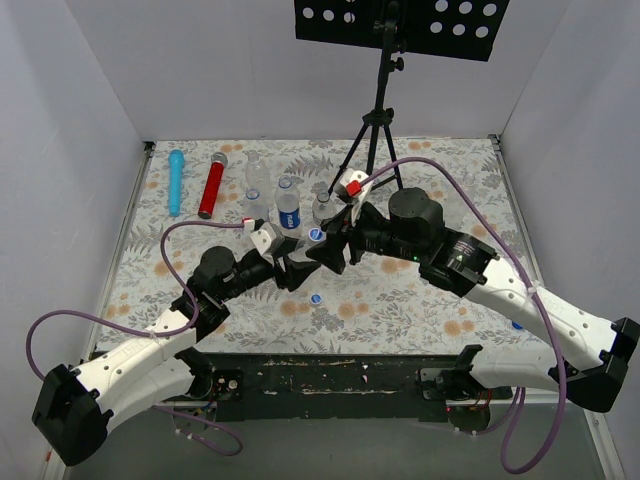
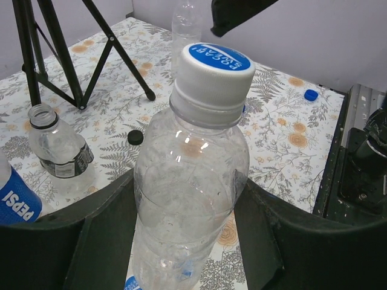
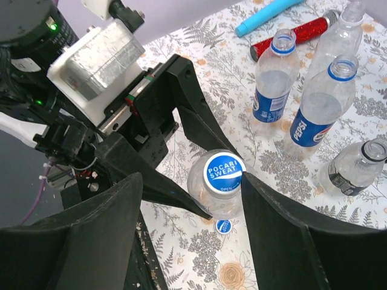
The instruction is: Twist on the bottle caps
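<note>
- Left gripper [image 2: 188, 208] is clamped on the clear bottle [image 2: 190, 163]; we want it upright, no slip.
- Right gripper [image 3: 190, 181] fingers stand wide either side of the cap [image 3: 223, 172], not touching; we centre, close, twist clockwise.

A bottle [image 2: 190, 181] is held above the table [image 1: 400, 300] between the left gripper's [image 2: 184, 235] fingers, a cap [image 3: 223, 172] sitting on its neck, the right gripper [image 3: 192, 187] straddling that cap without touching. Behind it other bottles [image 1: 288, 205] are standing; two cylinders [image 1: 211, 185] are lying far left; a loose cap [image 1: 316, 298] is lying before the bottle.
</note>
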Available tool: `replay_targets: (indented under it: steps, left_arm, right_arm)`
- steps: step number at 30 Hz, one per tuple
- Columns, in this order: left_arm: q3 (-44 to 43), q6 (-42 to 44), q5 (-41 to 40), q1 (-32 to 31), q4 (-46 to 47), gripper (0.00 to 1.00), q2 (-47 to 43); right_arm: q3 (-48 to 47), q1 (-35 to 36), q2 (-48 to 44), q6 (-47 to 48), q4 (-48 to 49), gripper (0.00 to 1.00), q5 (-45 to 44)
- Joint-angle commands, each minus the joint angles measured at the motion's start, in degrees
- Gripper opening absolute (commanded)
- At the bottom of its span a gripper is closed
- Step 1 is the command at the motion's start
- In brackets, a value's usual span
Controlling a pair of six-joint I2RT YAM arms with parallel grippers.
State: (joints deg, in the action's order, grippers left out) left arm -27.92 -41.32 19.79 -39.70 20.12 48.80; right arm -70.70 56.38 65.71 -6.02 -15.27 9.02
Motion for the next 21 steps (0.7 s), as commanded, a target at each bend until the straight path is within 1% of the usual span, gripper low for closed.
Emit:
replay_targets:
  steps: [1, 9, 15, 21]
  left_arm:
    - [-2.14, 0.27, -1.42, 0.42, 1.24, 0.17, -0.54]
    - [-1.96, -0.07, -0.54, 0.42, 1.68, 0.18, -0.72]
    - [-2.05, -0.16, 0.69, 0.33, 1.94, 0.18, -0.63]
    - [-1.87, -0.25, 1.13, 0.42, 2.2, 0.18, -0.81]
  right_arm:
    - [0.73, 0.66, -1.12, -2.15, 5.42, 0.73, -1.1]
    - [3.02, 0.66, 0.82, -3.65, 8.06, 0.67, -2.33]
    - [4.78, 0.66, 1.61, -4.09, 9.99, 0.54, -3.48]
    - [5.13, 0.66, 3.01, -4.61, 10.43, 0.54, -3.57]
